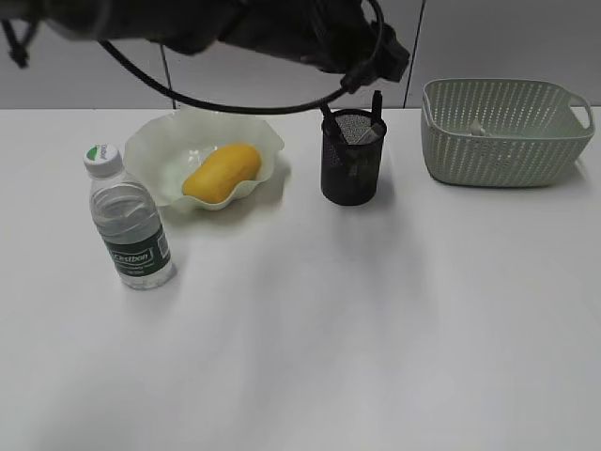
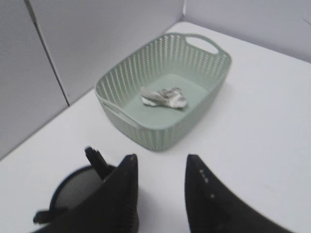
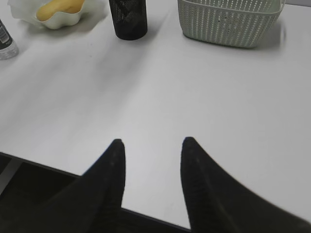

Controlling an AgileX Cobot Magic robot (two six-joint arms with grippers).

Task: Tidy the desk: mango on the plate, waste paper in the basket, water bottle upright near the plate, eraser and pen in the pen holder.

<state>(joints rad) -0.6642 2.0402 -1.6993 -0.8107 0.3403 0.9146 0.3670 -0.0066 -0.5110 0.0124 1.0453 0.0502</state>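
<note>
Nearest you, the right gripper (image 3: 151,150) hangs high over the front edge of the desk (image 1: 310,329), its two black fingers spread apart with bare tabletop between them and nothing held. Going out from there, at about ten o'clock, your water bottle (image 1: 129,220) stands upright, white cap on top, green label facing you, just beside the plate (image 1: 164,141). On that plate, at eleven o'clock, the mango (image 1: 222,173) lies in the hollow, tilted along the dish. Straight out at twelve, the pen holder (image 1: 352,158) stands with a dark pen (image 1: 377,105) poking above its rim; what else is inside you cannot make out. Above it hovers the left gripper (image 2: 160,170), fingers parted, empty. Farthest, at two o'clock, the basket (image 2: 160,136) sits near the wall, with the waste paper (image 2: 164,97) lying on its floor.
</note>
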